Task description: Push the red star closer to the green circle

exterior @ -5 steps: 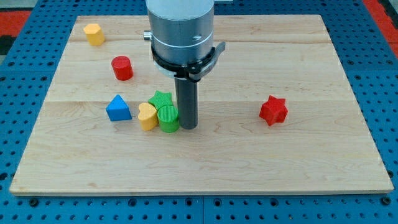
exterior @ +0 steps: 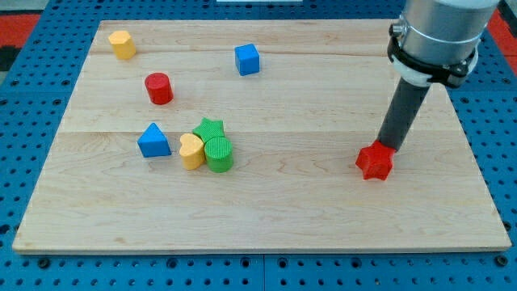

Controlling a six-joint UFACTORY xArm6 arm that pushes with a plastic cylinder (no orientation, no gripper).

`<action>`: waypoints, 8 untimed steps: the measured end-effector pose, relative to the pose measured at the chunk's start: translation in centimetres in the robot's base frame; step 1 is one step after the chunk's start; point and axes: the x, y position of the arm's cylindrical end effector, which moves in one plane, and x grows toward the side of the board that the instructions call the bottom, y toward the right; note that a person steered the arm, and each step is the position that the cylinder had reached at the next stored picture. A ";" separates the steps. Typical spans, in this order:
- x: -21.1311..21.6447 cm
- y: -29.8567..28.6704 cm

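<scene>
- The red star point(exterior: 374, 162) sits toward the view's right side of the wooden board point(exterior: 323, 218), well apart from the cluster at centre-left.
- My tip point(exterior: 386, 146) is down on the board at about one o'clock of the star, touching or just beside its upper right edge; I cannot tell which.
- There is no gripper here to open or close, only a plain rod, so nothing is grasped.
- The green circle point(exterior: 219, 153) lies at about nine o'clock from the star, pressed against a yellow heart point(exterior: 191, 150) on its left, with a green star point(exterior: 210, 128) touching it at eleven o'clock.
- A blue triangle point(exterior: 153, 141) stands just beyond the heart at nine o'clock. A red cylinder point(exterior: 159, 88), a yellow block point(exterior: 122, 44) and a blue cube point(exterior: 248, 59) lie further up the board, clear of the route.
- To my eye the push is only beginning: the rod is placed behind the star, but the gap to the circle is wide.
- The next move calls for a steady shove toward nine o'clock. The tip sits rather high on the star, so the star may drift toward seven o'clock unless the rod comes round to three o'clock.
</scene>
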 end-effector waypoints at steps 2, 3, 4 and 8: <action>6.1 -1.8; 8.0 -2.0; 9.8 -5.3; 8.6 -8.4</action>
